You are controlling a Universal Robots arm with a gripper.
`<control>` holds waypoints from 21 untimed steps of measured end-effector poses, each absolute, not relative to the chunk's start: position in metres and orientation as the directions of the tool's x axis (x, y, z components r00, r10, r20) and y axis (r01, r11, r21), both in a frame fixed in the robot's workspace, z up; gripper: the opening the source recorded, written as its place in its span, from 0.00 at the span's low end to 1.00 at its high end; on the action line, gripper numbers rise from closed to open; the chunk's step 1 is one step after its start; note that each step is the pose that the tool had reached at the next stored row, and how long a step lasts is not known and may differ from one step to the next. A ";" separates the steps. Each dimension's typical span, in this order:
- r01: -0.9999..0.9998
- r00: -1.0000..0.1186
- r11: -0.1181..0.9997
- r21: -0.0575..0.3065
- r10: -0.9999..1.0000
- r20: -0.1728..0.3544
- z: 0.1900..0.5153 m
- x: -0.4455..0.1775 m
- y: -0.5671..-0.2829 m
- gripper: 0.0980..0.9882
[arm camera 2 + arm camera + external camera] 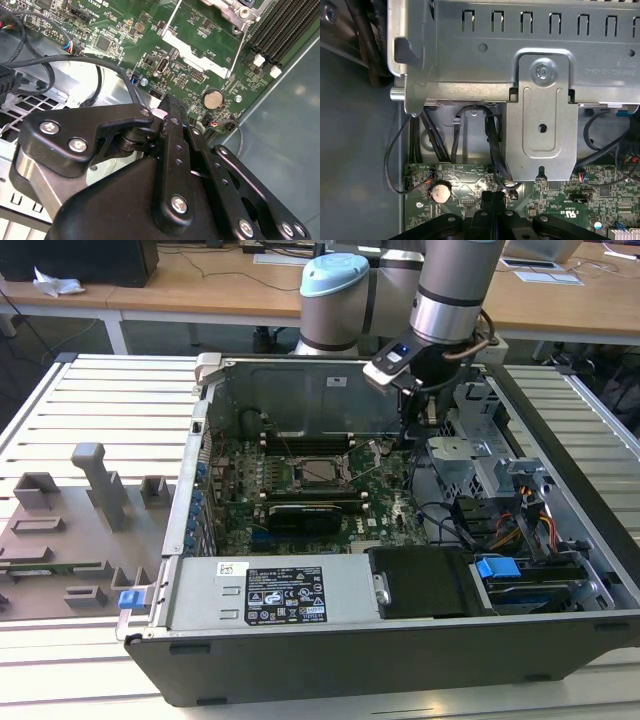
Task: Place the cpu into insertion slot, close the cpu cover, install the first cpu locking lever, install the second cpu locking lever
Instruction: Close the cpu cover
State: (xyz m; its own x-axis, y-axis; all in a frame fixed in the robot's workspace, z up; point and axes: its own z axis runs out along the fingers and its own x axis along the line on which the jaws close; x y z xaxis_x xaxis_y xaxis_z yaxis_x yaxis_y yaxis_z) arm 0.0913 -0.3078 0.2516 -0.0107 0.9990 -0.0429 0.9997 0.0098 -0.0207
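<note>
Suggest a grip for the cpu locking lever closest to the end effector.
Pinch the cpu locking lever near its free end, from above, end effector straddling the rod: it's a thin wire angled clear of the green board, so a crosswise pinch likely holds best.

The circuit board (385, 512) is showing green, the cpu (322, 471) on it dull silver-grey. The gripper (167, 102) is showing matt black with silver screw heads (179, 203). In the exterior view, at the board's four o'clock, a clip (497, 567) is showing bright blue.
</note>
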 end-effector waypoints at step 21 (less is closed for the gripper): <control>1.000 -0.011 0.010 -0.021 0.999 -0.043 0.239 0.067 -0.308 0.01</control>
